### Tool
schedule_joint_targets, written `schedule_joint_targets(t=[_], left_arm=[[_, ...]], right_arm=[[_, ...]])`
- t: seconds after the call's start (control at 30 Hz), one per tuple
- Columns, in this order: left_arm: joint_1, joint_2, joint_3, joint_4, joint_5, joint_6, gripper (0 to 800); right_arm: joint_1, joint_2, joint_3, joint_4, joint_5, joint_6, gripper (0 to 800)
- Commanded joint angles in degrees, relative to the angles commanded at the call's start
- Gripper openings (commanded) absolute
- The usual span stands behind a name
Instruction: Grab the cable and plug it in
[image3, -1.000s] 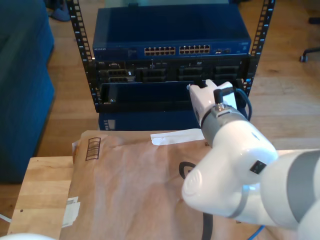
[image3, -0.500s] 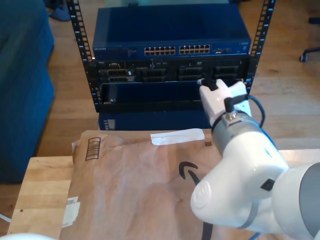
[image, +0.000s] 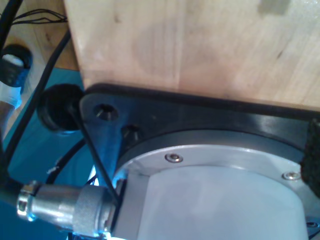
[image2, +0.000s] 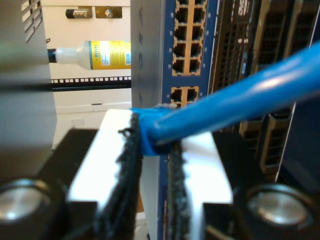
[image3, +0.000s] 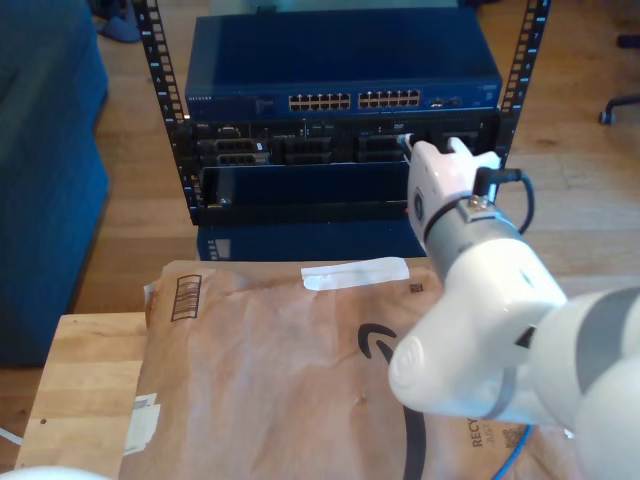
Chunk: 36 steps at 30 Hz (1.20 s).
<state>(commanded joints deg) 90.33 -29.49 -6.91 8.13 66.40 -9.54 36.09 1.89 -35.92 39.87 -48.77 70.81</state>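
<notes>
My second gripper (image2: 150, 165) has risen toward the blue switch (image3: 340, 60) since the earlier frame, its jaws clamped on the cable (image2: 240, 100); my first gripper is open.

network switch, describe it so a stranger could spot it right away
Find the black equipment rack standing on the wooden floor behind the table. The network switch is its top unit: a flat dark-blue box with two blocks of ports along the front, while the unit right below it is black.
</notes>
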Motion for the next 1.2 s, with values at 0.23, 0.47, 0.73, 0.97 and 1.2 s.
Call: schedule_joint_targets(t=[0.23,0.47,0.73,0.97,1.2], left_arm=[[0.0,-0.1,0.0,0.0,0.0,0.0,800],[0.0,-0.1,0.0,0.0,0.0,0.0,799],[0.0,0.0,0.0,0.0,0.0,0.0,800],[0.0,0.0,0.0,0.0,0.0,0.0,800],[0.0,-0.1,0.0,0.0,0.0,0.0,800]], right_arm=[[-3.9,12.8,-8.8,-2.0,-8.4,4.1,0],[-6.2,21.9,-14.0,-7.2,-19.3,13.0,0],[-7.8,27.9,-18.6,-7.5,-23.0,13.0,0],[-8.2,31.1,-21.8,-7.2,-24.1,12.9,0],[-9.4,35.2,-27.2,-7.2,-24.0,12.7,0]])
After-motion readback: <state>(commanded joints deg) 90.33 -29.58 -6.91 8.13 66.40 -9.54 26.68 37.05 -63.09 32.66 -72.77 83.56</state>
